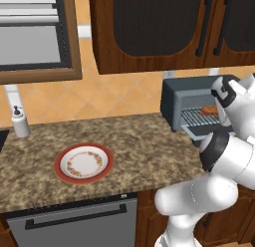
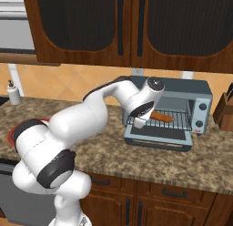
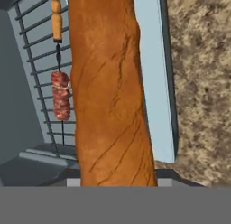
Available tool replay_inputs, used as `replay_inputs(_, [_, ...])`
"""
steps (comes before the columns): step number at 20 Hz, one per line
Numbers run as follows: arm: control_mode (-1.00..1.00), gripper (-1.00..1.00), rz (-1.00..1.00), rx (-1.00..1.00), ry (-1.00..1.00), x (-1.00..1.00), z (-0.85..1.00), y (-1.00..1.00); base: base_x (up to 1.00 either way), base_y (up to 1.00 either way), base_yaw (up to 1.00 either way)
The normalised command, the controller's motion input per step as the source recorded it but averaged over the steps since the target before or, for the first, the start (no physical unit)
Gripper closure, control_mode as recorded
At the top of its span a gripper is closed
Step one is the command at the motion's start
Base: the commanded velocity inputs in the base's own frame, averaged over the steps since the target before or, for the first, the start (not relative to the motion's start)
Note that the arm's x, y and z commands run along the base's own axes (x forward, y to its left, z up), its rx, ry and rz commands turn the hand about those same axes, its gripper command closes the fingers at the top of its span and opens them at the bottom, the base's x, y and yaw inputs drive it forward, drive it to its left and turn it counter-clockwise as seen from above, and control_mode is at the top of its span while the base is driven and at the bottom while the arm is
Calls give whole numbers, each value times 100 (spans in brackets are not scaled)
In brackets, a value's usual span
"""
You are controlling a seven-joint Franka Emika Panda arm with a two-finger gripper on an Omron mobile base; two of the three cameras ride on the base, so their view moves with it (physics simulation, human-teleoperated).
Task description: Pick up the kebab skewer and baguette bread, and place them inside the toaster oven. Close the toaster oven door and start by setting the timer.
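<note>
The toaster oven [image 2: 201, 94] stands on the counter with its door [image 2: 157, 141] folded down flat in front. My gripper [image 2: 139, 123] is at the oven's mouth, shut on the baguette bread [image 2: 162, 116], which reaches in just above the wire rack [image 2: 180, 120]. In the hand view the baguette bread [image 3: 108, 92] runs close up from bottom to top and hides my fingertips. The kebab skewer [image 3: 61, 95] lies on the rack beside it, apart from the bread. From the left base view the baguette bread [image 1: 208, 110] shows inside the toaster oven [image 1: 174, 94].
A red-rimmed plate [image 1: 83, 163] sits bare on the granite counter left of the oven. A soap dispenser [image 1: 20, 122] stands by the back wall. A knife block [image 2: 225, 109] is right of the oven, next to its knobs [image 2: 199, 112]. Dark cabinets hang overhead.
</note>
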Motion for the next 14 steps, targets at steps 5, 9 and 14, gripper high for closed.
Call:
replay_inputs(5, [-100, 100, 0, -4, 0, 37, -26, -4, 0, 0, 0])
replay_inputs(9, [-100, 100, 0, -9, 0, 33, -13, -14, 0, 0, 0])
replay_inputs(14, [-100, 100, 0, -6, 0, 17, -28, -4, 0, 0, 0])
